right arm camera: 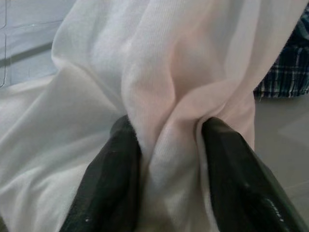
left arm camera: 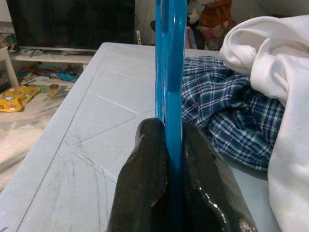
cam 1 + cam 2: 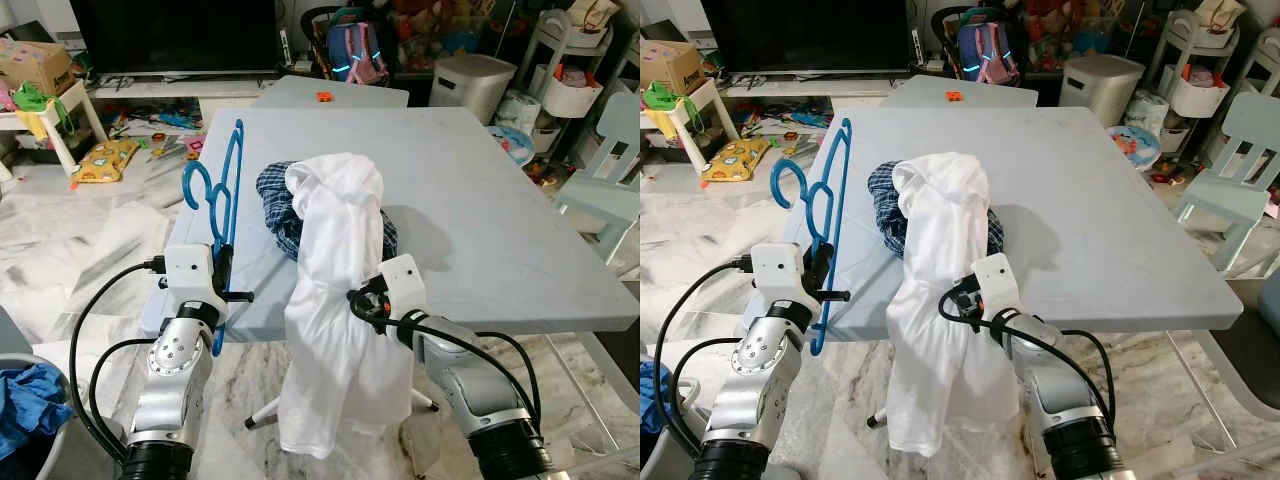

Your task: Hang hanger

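**A:** At the table's (image 3: 480, 200) near-left corner, about eight o'clock in the head view, what is the left gripper (image 2: 169, 159) doing?

**B:** Its two black fingers (image 2: 142, 183) are pressed together on the lower bar of a blue hanger (image 3: 222, 190). The hanger stands on edge, running from the gripper toward eleven o'clock over the table's left edge, its hook pointing out to the left.

**A:** And at centre?

**B:** A blue checked garment (image 3: 278, 205) lies bunched on the tabletop. A white shirt (image 3: 335, 300) is draped over it and spills past the near edge, hanging toward six o'clock, above the marble floor (image 3: 80, 260).

**A:** The right gripper (image 1: 166, 159)?

**B:** At roughly five o'clock, just off the near edge, its fingers (image 1: 108, 183) are pinched on a fold of the white shirt, cloth bunched between them.

**A:** Further right?

**B:** A pale chair (image 3: 610, 180) stands beside the table at three o'clock.
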Tool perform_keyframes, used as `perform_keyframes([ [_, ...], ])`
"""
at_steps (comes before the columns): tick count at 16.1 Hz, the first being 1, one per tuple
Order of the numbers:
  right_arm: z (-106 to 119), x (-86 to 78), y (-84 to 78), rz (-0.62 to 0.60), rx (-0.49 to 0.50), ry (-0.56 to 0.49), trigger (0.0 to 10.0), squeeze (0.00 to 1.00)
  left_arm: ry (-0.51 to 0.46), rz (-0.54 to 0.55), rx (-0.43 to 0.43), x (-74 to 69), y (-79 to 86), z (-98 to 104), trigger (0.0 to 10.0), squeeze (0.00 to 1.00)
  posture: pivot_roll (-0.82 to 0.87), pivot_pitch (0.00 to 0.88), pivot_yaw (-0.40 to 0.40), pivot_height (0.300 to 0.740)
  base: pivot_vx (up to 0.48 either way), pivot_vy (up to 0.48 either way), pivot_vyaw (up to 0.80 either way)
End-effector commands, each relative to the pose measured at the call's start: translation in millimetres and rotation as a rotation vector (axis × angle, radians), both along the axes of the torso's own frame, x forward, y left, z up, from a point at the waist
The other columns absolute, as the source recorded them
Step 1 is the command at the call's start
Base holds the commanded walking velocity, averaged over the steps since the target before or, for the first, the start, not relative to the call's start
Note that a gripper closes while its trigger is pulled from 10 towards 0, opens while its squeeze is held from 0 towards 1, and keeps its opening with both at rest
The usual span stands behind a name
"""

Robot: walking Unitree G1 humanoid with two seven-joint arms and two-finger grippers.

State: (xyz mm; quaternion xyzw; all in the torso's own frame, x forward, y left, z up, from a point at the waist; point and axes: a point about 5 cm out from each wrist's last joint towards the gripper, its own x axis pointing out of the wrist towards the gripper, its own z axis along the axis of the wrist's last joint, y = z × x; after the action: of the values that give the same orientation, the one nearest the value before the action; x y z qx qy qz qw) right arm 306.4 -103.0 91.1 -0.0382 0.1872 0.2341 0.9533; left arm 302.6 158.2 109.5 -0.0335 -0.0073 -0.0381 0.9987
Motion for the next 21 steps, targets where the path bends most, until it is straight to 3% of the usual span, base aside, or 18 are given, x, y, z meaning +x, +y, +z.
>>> perform_keyframes([
  [1,5,6.7,-3.7,-0.027,-0.006,-0.021,0.0,0.0,0.053,-0.012,-0.002,-0.4,-4.0,-10,10.0,0.0,-0.14,0.0,-0.009,0.74,0.0,0.0,0.0],
  [5,13,24.2,-8.0,-0.097,0.01,-0.052,0.0,0.0,0.054,-0.013,-0.002,-0.9,-4.7,-10,10.0,0.0,-0.14,0.0,-0.01,0.74,0.0,0.0,0.0],
  [7,28,45.3,-4.6,-0.115,0.008,-0.103,0.0,0.0,0.053,-0.013,-0.003,-0.2,-5.5,-10,10.0,0.0,-0.14,0.0,-0.014,0.74,0.0,0.0,0.0],
  [9,62,77.5,4.7,-0.165,0.049,-0.175,0.0,0.0,0.05,-0.011,-0.005,1.0,-6.5,-10,10.0,0.0,-0.13,0.0,-0.022,0.74,0.0,0.0,0.0],
  [12,102,98.3,13.9,-0.188,0.073,-0.267,0.0,0.0,0.043,-0.005,-0.006,2.2,-6.4,-8,10.0,0.0,-0.12,0.0,-0.031,0.74,0.0,0.0,0.0],
  [14,156,112.0,14.1,-0.273,0.119,-0.439,0.0,0.0,0.037,0.01,-0.004,1.8,-3.8,-7,10.0,0.0,-0.11,0.0,-0.041,0.74,0.0,0.0,0.0],
  [15,195,114.4,8.7,-0.345,0.118,-0.631,0.0,0.0,0.037,0.017,-0.004,1.1,-2.7,-7,10.0,0.0,-0.1,0.0,-0.045,0.74,0.0,0.0,0.0],
  [16,208,114.0,6.6,-0.37,0.121,-0.697,0.0,0.0,0.036,0.019,-0.004,0.9,-2.4,-7,10.0,0.0,-0.1,0.0,-0.046,0.74,0.0,0.0,0.0],
  [17,241,110.4,-3.0,-0.452,0.151,-0.867,0.0,0.0,0.033,0.027,-0.004,0.9,-2.1,-7,10.0,0.0,-0.1,0.0,-0.048,0.74,0.0,0.0,0.0],
  [20,269,105.0,-17.5,-0.538,0.124,-1.015,0.0,0.0,0.024,0.035,-0.003,2.9,-1.4,-6,10.0,0.0,-0.1,0.0,-0.051,0.74,0.0,0.0,0.0],
  [21,269,105.0,-17.5,-0.538,0.124,-1.015,0.0,0.0,0.024,0.035,-0.003,2.9,-1.4,-6,10.0,0.0,-0.1,0.0,-0.051,0.74,0.0,0.0,0.0],
])
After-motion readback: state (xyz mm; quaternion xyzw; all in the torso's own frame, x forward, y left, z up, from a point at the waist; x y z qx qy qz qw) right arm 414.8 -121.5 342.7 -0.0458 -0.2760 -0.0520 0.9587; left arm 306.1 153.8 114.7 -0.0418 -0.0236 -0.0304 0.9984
